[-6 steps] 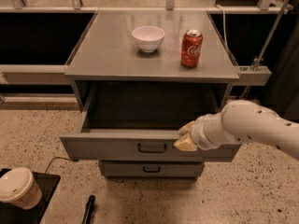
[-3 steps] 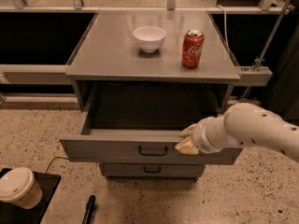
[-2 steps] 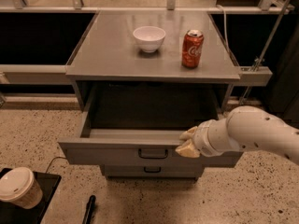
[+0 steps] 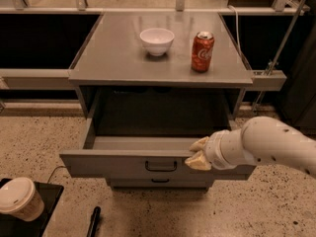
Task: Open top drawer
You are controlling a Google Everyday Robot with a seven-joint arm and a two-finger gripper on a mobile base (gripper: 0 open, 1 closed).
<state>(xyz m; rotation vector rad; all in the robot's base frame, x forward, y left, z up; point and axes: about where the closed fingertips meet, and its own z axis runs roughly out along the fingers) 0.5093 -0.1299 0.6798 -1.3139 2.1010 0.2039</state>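
The top drawer (image 4: 123, 164) of a grey metal cabinet stands well out from its frame, its deep tray showing bare and its flat front hanging over the narrower second drawer (image 4: 160, 182) below. The robot's pincer (image 4: 198, 153) sits at the upper edge of that front, just right of the black loop handle (image 4: 161, 166). Its cream tips are drawn narrow, one above the lip and one on the outer face, so it appears to pinch the lip rather than the handle.

Most of the travel looks done. Because the hold is off-centre, the remaining pull is best made straight back and level along the runners, so the tray does not twist and bind. The grip should stay firm, and the pull should ease off before the stops.

On the tabletop (image 4: 118, 58) above, a white bowl (image 4: 157, 40) and a red soda can (image 4: 202, 51) stand apart; a jolt could topple the can. A lidded paper cup (image 4: 19, 199) sits low at left, well clear.
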